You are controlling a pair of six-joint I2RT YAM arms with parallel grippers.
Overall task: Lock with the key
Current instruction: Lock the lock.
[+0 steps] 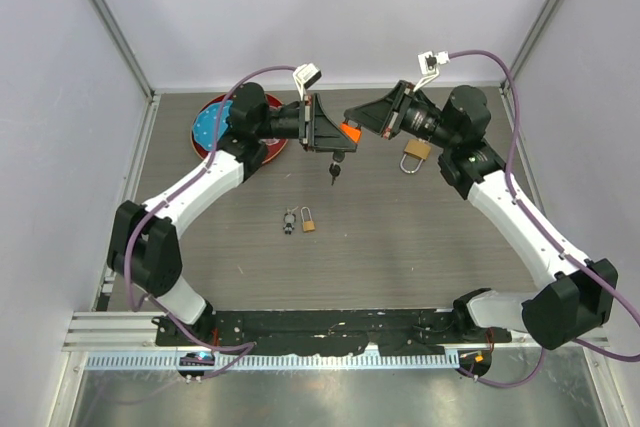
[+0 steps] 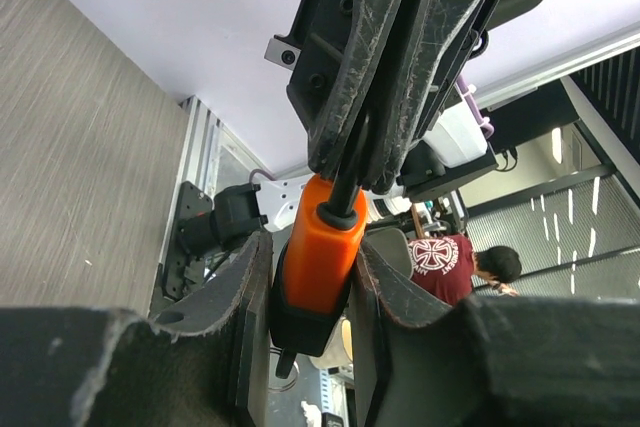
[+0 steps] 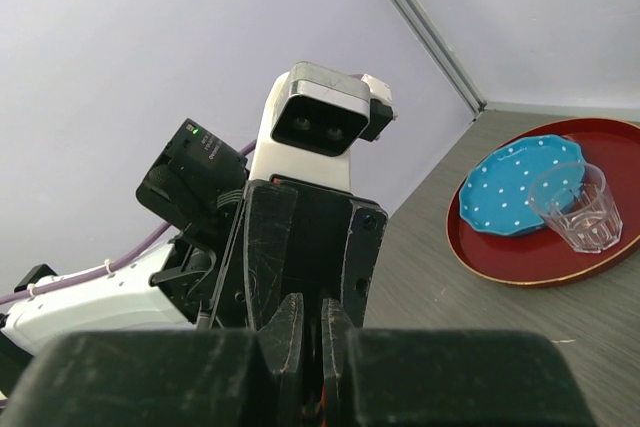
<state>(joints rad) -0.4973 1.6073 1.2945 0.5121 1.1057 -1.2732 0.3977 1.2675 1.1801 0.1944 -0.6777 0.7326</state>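
Orange padlock (image 2: 322, 247) — aloft, seemingly — in left claw (image 2: 315, 277)

Far middle is blocked. The left gripper (image 1: 338, 135) and right gripper (image 1: 356, 127) meet nose to nose, both clamped on the orange padlock (image 1: 349, 133). A black-headed key (image 1: 335, 171) dangles below them.

A brass padlock (image 1: 414, 155) lies on the table (image 1: 400, 257) right under the right wrist.

The far-left corner is taken by a red tray (image 3: 500, 255) with a blue plate (image 3: 510, 187) and a glass (image 3: 575, 209). The left arm hangs over its edge.

At table centre, a small padlock (image 1: 308, 221) and a key bunch (image 1: 289, 220) lie side by side, with free room all round them between the arms. Enclosure walls (image 1: 60, 147) close off the left, back and right.
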